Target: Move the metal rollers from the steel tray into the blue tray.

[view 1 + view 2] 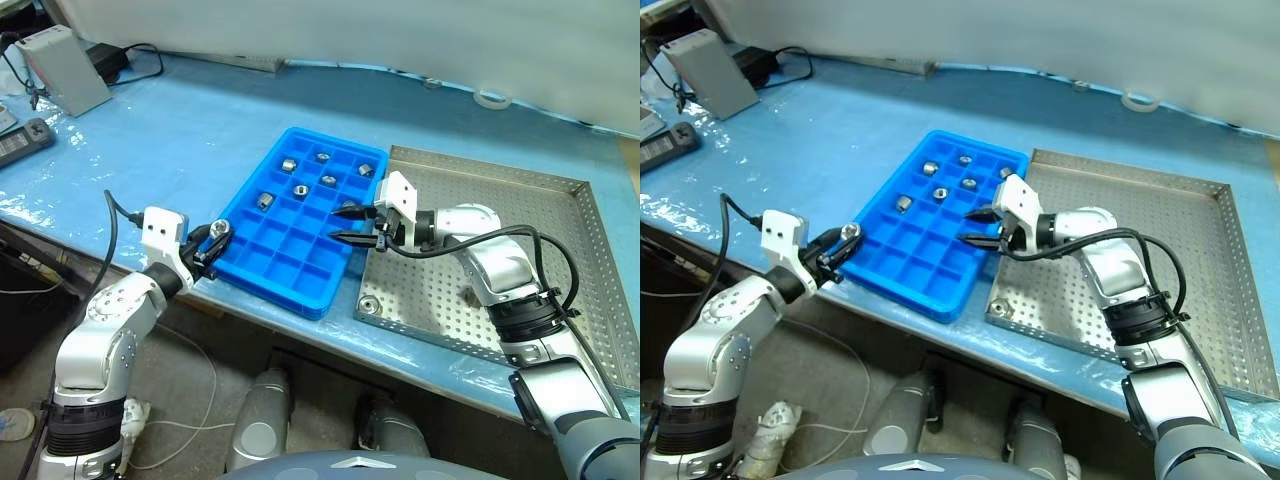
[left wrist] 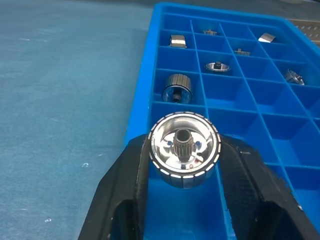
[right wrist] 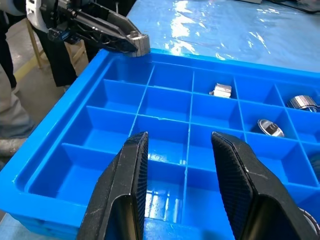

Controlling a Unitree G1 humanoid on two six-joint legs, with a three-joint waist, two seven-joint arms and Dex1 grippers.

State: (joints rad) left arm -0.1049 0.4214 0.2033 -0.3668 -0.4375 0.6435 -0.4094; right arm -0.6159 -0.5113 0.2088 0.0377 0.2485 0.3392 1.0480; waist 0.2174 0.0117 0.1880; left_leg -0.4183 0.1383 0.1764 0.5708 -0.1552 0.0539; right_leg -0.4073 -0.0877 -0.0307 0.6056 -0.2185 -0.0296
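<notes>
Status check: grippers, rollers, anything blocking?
Left gripper partly open around metal roller at blue tray edge. Right gripper empty over tray. Nothing blocking.

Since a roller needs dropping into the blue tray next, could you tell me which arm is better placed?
Left. Its tool already has a roller between its fingers at the blue tray's near edge; the right tool hovers over the tray with nothing between its fingers.

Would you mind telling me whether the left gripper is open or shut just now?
Partly open and opening around a shiny silver metal roller: the left gripper still has it between its black fingers at the bright blue compartmented plastic tray's edge.
</notes>
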